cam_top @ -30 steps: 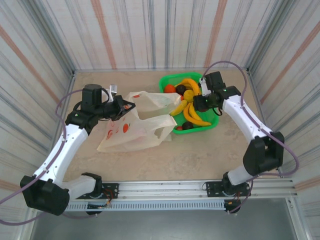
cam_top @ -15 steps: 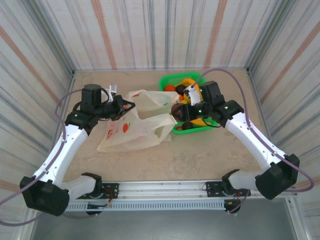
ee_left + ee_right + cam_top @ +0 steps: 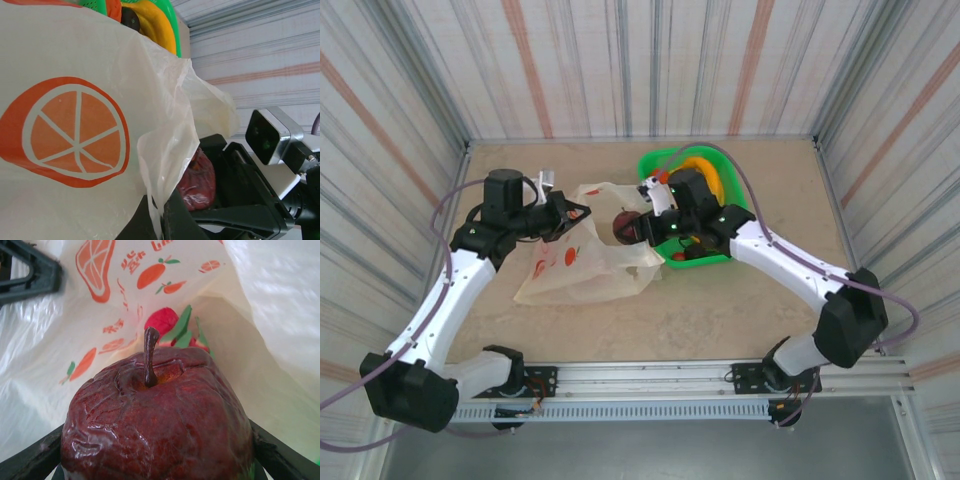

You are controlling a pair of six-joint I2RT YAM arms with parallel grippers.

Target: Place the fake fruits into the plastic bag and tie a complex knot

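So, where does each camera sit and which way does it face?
Top external: above and behind the robot, looking down at the table; left arm and right arm show.
Left wrist: looks along its own shut jaws at the pinched plastic bag.
Right wrist: looks past the dark red apple in its jaws into the bag.
Shared: both wrist views show apple and bag.

Left claw [image 3: 159, 223] pinches plastic bag [image 3: 75, 60] near dark red fruit [image 3: 198, 181].
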